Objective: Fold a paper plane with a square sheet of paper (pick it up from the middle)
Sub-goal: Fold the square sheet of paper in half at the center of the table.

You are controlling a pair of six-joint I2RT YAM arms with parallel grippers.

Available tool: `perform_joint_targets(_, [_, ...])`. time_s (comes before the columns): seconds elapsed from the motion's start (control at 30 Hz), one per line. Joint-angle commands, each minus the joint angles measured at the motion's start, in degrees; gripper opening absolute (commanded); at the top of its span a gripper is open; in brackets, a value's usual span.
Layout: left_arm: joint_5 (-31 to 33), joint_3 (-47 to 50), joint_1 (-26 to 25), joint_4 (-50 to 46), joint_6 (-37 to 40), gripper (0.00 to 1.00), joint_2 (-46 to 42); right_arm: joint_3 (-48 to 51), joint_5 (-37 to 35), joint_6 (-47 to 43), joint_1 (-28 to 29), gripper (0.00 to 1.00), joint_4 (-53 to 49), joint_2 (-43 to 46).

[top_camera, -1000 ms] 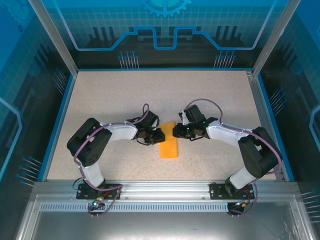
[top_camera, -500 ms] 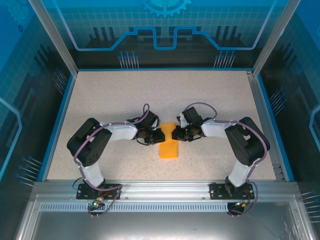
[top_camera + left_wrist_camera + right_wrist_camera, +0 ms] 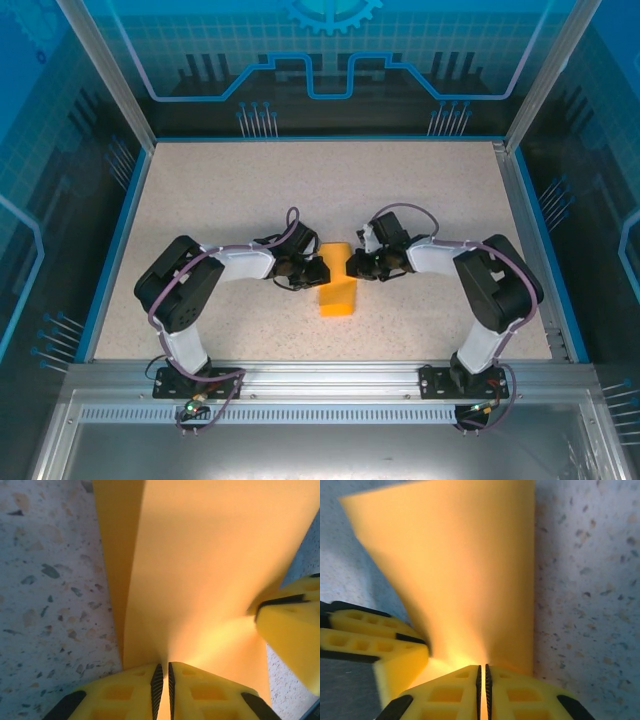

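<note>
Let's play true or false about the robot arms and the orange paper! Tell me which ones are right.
1. The left gripper is pinching the paper. True.
2. The right gripper is wide open, far from the paper. False: it is shut on the paper too.
3. The paper is blue. False: it is orange-yellow.
4. The table has a speckled top. True.

The square sheet of paper [image 3: 337, 298], plain orange-yellow, folded narrow, far end raised, near end flat
</note>
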State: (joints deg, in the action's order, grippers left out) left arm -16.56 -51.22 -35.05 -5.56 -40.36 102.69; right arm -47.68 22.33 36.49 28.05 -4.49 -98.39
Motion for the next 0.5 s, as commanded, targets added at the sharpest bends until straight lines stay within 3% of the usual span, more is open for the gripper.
perform_joint_targets(0.0, [3.6, 1.9, -0.4, -4.7, 1.4, 0.17, 4.1, -1.3, 0.0, 1.7, -0.7, 0.13, 1.4, 1.8])
perform_joint_targets(0.47, [4.1, 1.6, -0.4, -6.1, 2.0, 0.18, 3.9, -2.4, -1.6, 1.0, -1.6, 0.14, 1.6, -6.2])
